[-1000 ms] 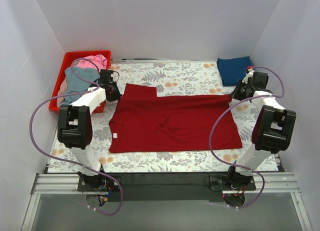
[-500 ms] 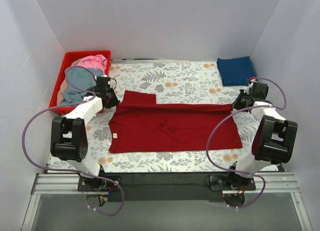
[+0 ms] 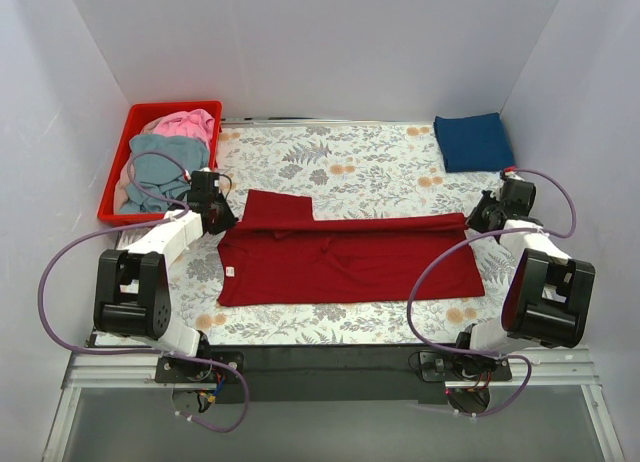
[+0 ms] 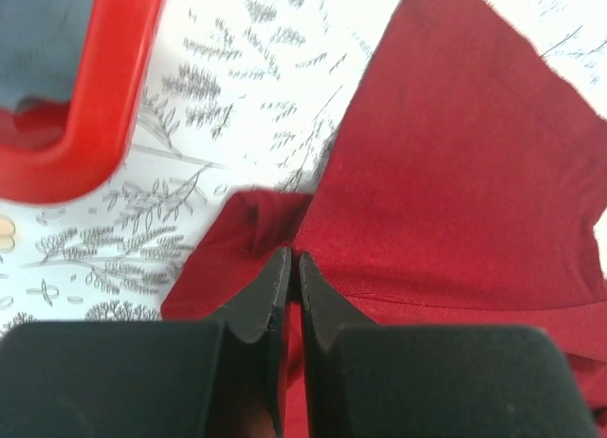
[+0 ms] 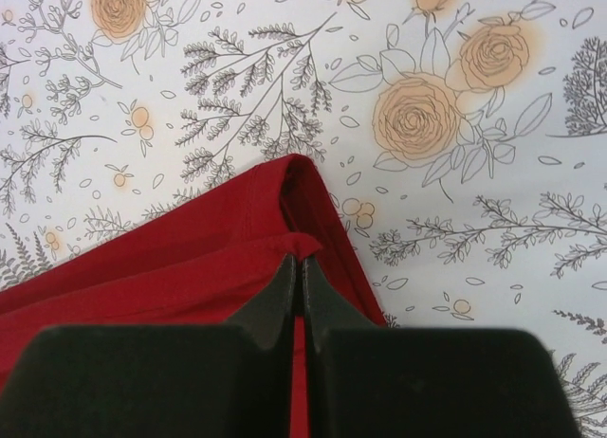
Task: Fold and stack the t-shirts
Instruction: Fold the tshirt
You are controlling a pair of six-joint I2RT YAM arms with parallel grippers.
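Note:
A dark red t-shirt (image 3: 350, 262) lies spread across the floral tablecloth, with its far edge lifted and drawn over itself. My left gripper (image 3: 222, 222) is shut on the cloth at the shirt's far left corner, by the sleeve (image 4: 455, 173). My right gripper (image 3: 475, 220) is shut on the far right corner, and a small red fold (image 5: 302, 244) shows pinched at its tips. A navy blue t-shirt (image 3: 472, 140) lies folded at the back right. Pink (image 3: 188, 122) and grey-blue (image 3: 158, 167) t-shirts are heaped in the basket.
The red plastic basket (image 3: 135, 112) stands at the back left, and its corner (image 4: 95, 125) is close to my left gripper. White walls enclose the table on three sides. A black rail with both arm bases runs along the near edge.
Both grippers have moved toward the near side, pulling the red shirt's far edge with them. The shirt now looks narrower from back to front.

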